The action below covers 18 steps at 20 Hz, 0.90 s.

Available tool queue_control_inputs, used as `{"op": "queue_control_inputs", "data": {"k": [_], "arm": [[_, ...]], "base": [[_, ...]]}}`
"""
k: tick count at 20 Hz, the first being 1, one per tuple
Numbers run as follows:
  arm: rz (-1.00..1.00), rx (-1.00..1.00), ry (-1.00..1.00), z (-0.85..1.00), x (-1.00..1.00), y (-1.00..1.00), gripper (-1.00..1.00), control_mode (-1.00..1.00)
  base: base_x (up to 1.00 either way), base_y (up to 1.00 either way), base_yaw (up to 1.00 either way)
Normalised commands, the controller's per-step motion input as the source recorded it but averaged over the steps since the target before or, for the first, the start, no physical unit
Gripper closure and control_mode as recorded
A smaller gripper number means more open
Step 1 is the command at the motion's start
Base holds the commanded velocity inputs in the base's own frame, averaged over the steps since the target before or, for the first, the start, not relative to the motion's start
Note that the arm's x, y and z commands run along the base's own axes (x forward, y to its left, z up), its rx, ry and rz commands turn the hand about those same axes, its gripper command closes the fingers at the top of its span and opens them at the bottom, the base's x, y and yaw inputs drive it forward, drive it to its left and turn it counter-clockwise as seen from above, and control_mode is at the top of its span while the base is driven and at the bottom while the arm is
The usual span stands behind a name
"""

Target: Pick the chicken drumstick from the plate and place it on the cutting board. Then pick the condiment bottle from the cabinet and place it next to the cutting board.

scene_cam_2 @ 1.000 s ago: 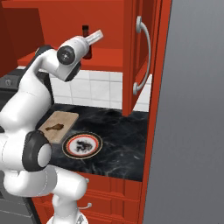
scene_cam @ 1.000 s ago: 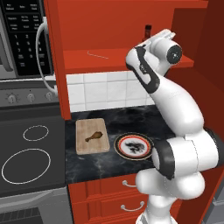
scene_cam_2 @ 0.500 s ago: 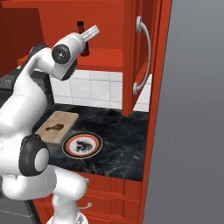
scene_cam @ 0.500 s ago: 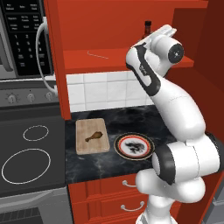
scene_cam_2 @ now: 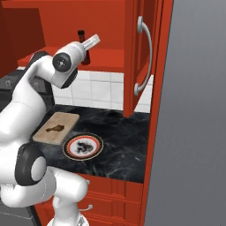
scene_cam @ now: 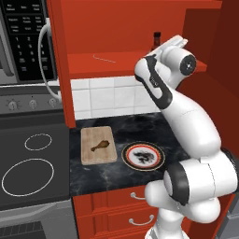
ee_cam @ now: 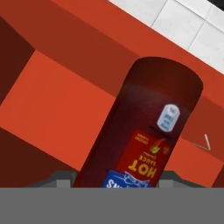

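A small golden-brown chicken drumstick (scene_cam: pixel 101 146) lies on the light tan rectangular wooden cutting board (scene_cam: pixel 98 144) on the black marbled counter (scene_cam: pixel 126 128), with the round plate (scene_cam: pixel 143 155), dark-rimmed and white-centred, just beside the board. Left of the counter sits a black stove (scene_cam: pixel 32 168) under a black microwave (scene_cam: pixel 23 39). The slim dark condiment bottle (ee_cam: pixel 146 135) with a red hot-sauce label is held tilted in the gripper, off the shelf, at the front of the bright red-orange cabinet (scene_cam: pixel 112 63), whose door (scene_cam_2: pixel 143 57) hangs open to the right. The white arm is raised and bent, its gripper (scene_cam_2: pixel 90 42) level with the bottle; the hand view is close against the bottle. The fingers are clamped on it.
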Motion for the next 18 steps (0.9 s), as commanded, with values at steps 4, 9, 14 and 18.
{"op": "queue_control_inputs", "data": {"k": [4, 9, 14, 18], "arm": [[0.00, 0.00, 0.00, 0.17, -0.39, 0.00, 1.00, -1.00], [0.00, 0.00, 0.00, 0.42, -0.43, 0.00, 1.00, -1.00], [0.00, 0.00, 0.01, 0.17, -0.47, 0.05, 1.00, -1.00], [0.00, 0.00, 0.08, 0.00, -0.53, 0.13, 1.00, -1.00]], "base": [[0.00, 0.00, 0.00], [0.00, 0.00, 0.00], [0.00, 0.00, 0.00], [0.00, 0.00, 0.00]]}}
